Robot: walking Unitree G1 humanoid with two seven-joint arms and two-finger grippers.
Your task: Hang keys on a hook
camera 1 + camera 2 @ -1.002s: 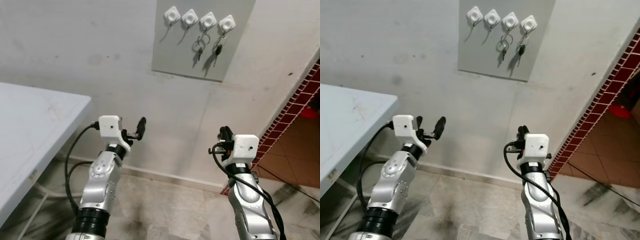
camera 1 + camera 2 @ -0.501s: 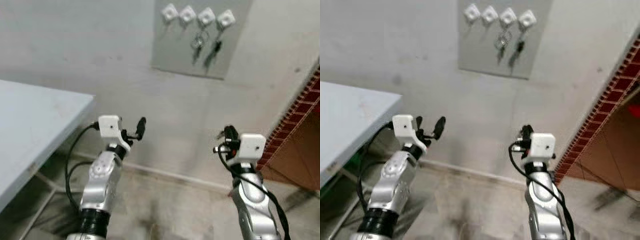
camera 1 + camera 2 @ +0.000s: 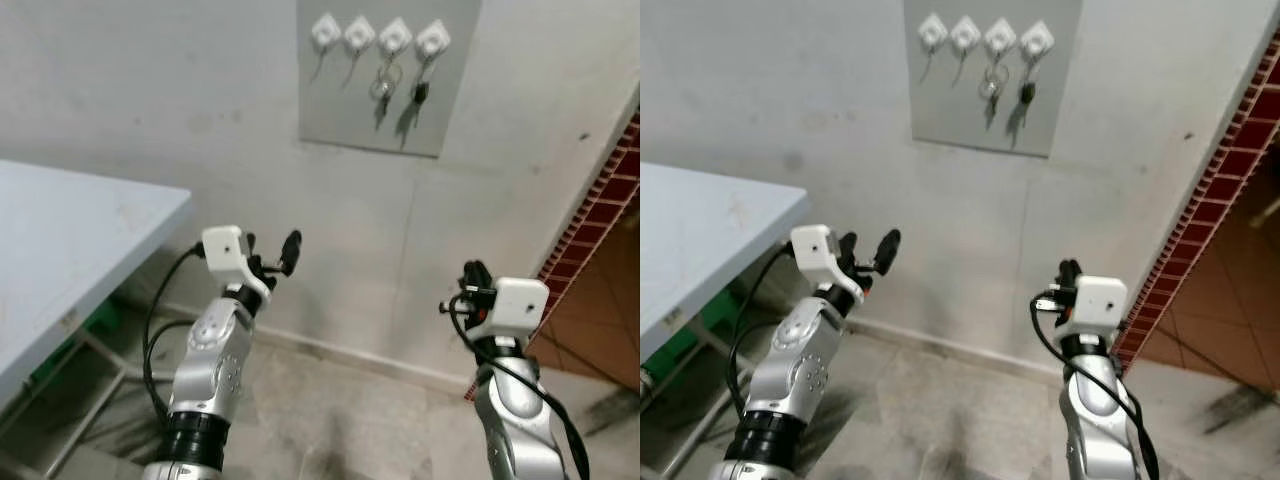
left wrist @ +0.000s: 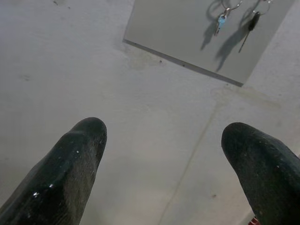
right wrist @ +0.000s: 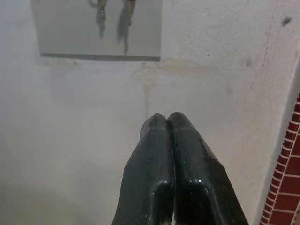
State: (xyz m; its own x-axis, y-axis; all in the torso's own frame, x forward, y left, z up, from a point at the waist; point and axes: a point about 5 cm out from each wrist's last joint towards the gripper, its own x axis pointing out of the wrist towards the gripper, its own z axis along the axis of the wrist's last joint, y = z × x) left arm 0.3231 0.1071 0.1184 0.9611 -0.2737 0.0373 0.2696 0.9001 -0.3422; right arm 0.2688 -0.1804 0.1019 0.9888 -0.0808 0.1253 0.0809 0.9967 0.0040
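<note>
High on the wall hangs a grey board [image 3: 385, 110] carrying a row of white hooks [image 3: 377, 36]. A key on a ring [image 3: 381, 89] dangles from the third hook and a black-headed key [image 3: 419, 93] from the fourth; the two hooks to their left are bare. My left gripper [image 3: 272, 253] is raised well below the board, open, with nothing between its fingers [image 4: 70, 164]. My right gripper [image 3: 474, 276] is held up at about the same height to the right, shut with its fingertips [image 5: 166, 123] pressed together and nothing seen in them.
A white table [image 3: 70, 250] stands at the left, with green crates [image 3: 680, 330] under it. A red brick wall edge [image 3: 590, 230] and tiled floor [image 3: 600, 330] lie to the right. Marble-patterned floor [image 3: 340, 420] runs along the wall base.
The camera has shifted, so the board now sits a little further left in view. Both arms keep their raised pose; the grippers' states are unchanged.
</note>
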